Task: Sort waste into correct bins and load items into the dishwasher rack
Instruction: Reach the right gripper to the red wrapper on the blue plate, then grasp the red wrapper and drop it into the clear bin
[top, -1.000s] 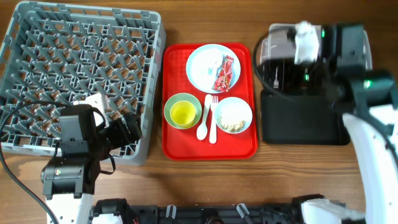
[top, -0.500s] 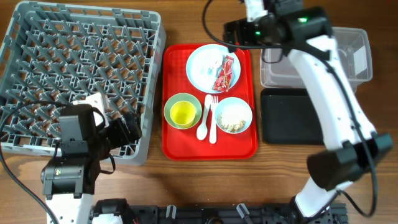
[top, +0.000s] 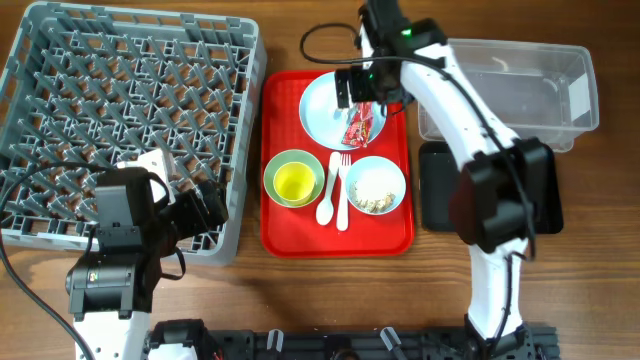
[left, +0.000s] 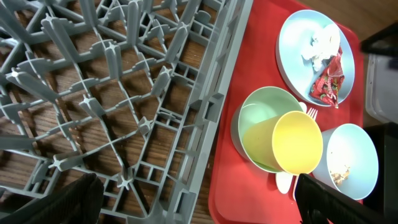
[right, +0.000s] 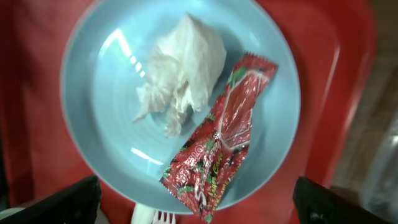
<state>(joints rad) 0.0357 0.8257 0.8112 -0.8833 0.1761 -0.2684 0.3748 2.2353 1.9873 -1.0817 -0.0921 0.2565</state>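
Swung over from the clear tub (top: 510, 85), your right claw (top: 362, 90) now hangs spread wide, gripping nothing. Directly beneath it the red wrapper (right: 221, 149) lies on the plate (right: 99, 118), just beside the white scrap (right: 181, 68). Descend off-centre and you could pinch both, or drag the plate.

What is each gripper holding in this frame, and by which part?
Nothing. The right gripper hangs open above the plate, clear of the red wrapper and white scrap. The left gripper is open too, empty, over the rack edge.

Glossy crinkled red wrapper (right: 217, 155), matt crumpled paper scrap (right: 183, 62), smooth shiny plate (right: 99, 124), matt grey plastic rack (left: 221, 93), wood-grain table (top: 300, 290).
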